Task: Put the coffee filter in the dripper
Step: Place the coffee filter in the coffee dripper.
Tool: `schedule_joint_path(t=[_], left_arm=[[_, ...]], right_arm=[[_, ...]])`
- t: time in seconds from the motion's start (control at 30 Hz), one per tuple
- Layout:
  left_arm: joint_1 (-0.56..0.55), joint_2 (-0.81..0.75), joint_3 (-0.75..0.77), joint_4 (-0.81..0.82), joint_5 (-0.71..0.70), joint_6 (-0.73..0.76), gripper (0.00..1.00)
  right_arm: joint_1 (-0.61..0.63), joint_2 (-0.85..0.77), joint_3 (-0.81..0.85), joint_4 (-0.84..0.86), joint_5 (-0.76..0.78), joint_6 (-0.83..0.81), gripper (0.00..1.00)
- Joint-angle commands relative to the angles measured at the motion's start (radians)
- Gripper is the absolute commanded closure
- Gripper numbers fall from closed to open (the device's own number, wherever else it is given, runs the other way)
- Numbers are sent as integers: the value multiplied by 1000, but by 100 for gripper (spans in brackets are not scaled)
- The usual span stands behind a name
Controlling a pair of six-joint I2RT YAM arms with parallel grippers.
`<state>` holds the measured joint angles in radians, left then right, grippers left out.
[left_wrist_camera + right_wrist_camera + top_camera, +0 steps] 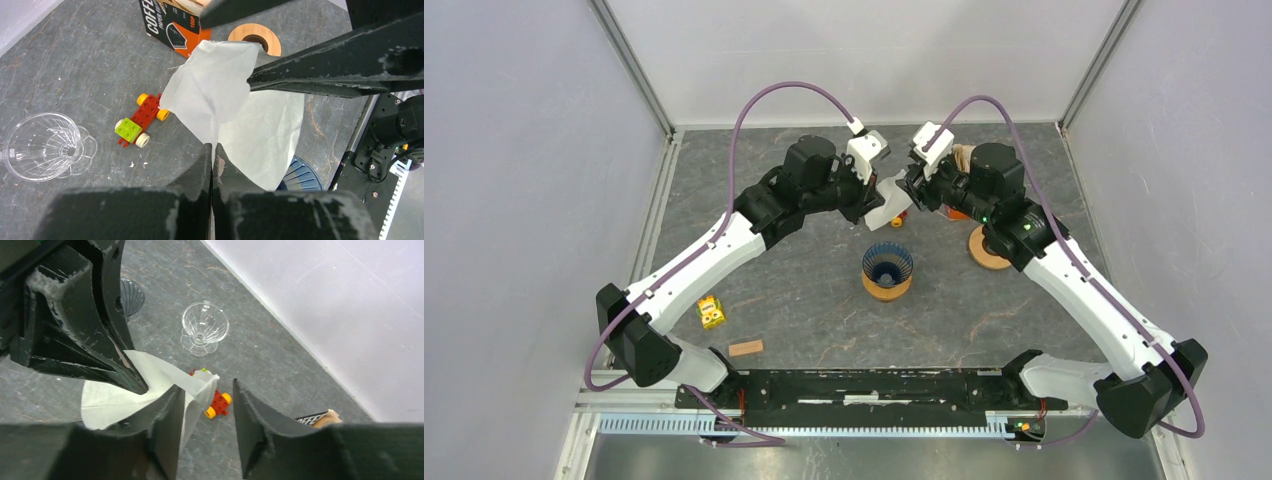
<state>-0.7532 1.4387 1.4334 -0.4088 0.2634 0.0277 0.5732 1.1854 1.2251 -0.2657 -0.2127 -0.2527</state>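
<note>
A white paper coffee filter (pixel 888 200) hangs in the air between both arms at mid-table. My left gripper (pixel 212 150) is shut on its lower edge, the paper (pixel 235 110) fanning out beyond the fingers. My right gripper (pixel 206 386) stands open, its left finger against the filter (pixel 115 400) and a paper corner lying in the gap. A dark blue ribbed dripper (pixel 887 266) sits on a wooden ring, below and in front of the filter. A clear glass dripper (pixel 45 145) rests on the table to the side, also seen as the glass dripper (pixel 205 325) in the right wrist view.
A red and green brick car (pixel 141 120) lies under the filter. An orange filter box (pixel 170 25) and a wooden ring (pixel 987 248) stand behind the right arm. A yellow toy (pixel 711 312) and a small wooden block (pixel 745 348) lie near the left arm's base.
</note>
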Motion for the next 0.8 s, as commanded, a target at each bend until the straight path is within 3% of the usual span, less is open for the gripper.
schedule_joint_path(t=[0.0, 0.13, 0.37, 0.77], left_arm=[[-4, -31, 18, 26, 5, 34, 98], [-7, -41, 15, 8, -13, 78, 98], [-28, -46, 26, -15, -49, 149, 98], [-48, -65, 9, -27, -84, 226, 98]], right_arm=[[-19, -47, 0, 34, -10, -19, 48], [-28, -61, 19, 12, -12, -44, 36], [-32, -46, 16, 9, -78, -15, 31], [-32, -23, -15, 15, -52, -37, 40]])
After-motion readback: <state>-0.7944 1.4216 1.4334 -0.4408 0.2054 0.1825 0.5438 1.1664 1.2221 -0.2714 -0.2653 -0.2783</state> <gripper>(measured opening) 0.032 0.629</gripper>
